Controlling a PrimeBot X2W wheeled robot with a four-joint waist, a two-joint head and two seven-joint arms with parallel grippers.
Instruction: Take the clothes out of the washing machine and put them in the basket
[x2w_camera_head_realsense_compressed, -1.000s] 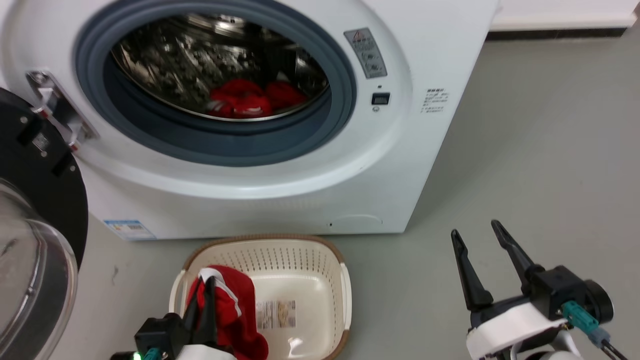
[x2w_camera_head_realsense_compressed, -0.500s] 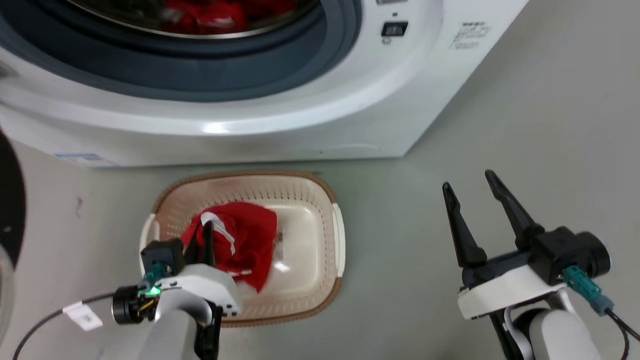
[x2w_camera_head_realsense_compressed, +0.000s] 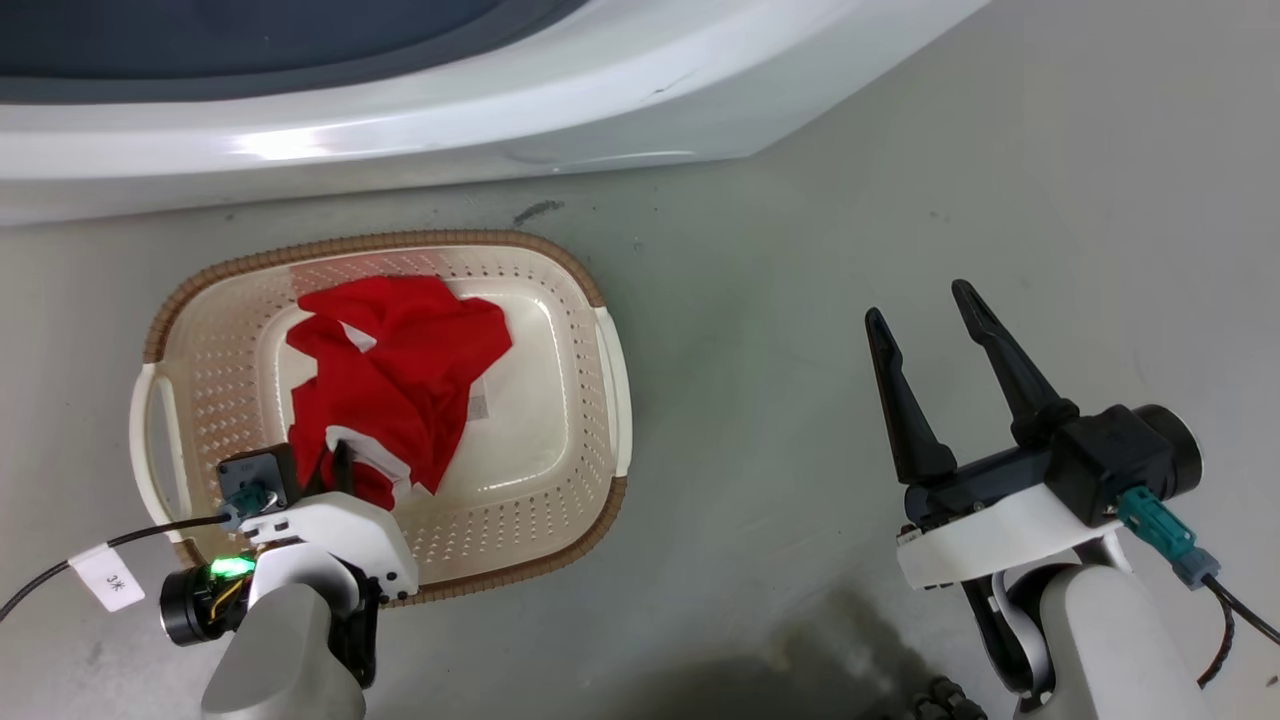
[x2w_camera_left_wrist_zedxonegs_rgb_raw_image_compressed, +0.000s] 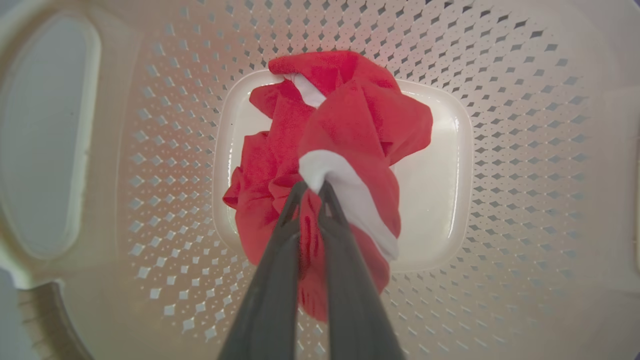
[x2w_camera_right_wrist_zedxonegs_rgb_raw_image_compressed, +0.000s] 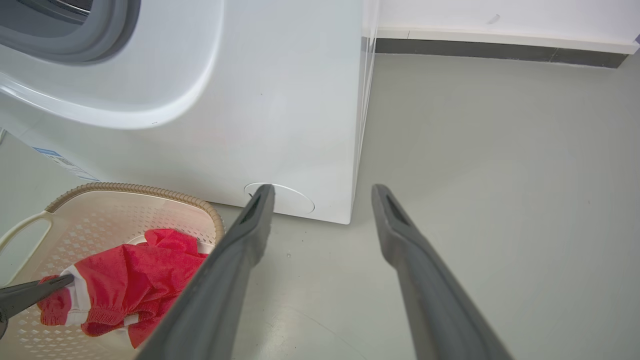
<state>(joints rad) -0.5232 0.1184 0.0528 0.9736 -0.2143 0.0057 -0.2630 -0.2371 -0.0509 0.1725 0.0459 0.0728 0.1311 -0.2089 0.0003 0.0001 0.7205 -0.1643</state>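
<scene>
Looking down through the head camera, I have the washing machine (x2w_camera_head_realsense_compressed: 520, 100) as the biggest thing in front of me, its white front curving along the top of the view above the grey floor (x2w_camera_head_realsense_compressed: 900, 150). Just in front of it on the floor sits the basket (x2w_camera_head_realsense_compressed: 400, 240), cream with a brown rim and perforated walls. Inside it is a bundle of the clothes (x2w_camera_head_realsense_compressed: 400, 370), bright red with white trim, crumpled over the flat bottom and lying more towards the basket's left half.

My left forearm comes up from the lower left, with its wrist over the near rim. The left hand (x2w_camera_left_wrist_zedxonegs_rgb_raw_image_compressed: 311, 189) points down into the basket, clenched on a white band of the fabric. The right hand (x2w_camera_head_realsense_compressed: 918, 304) hangs over bare floor well to the right of the basket, its two fingers spread and grasping nothing.

The head view buries the left fingertips in red cloth. The left wrist view shows them pressed together on the white trim, with the rest of the garment bunched below. I cannot tell whether it rests fully on the bottom. The right wrist view adds the machine's corner, a round cover low on its front, and a dark skirting board beyond.
</scene>
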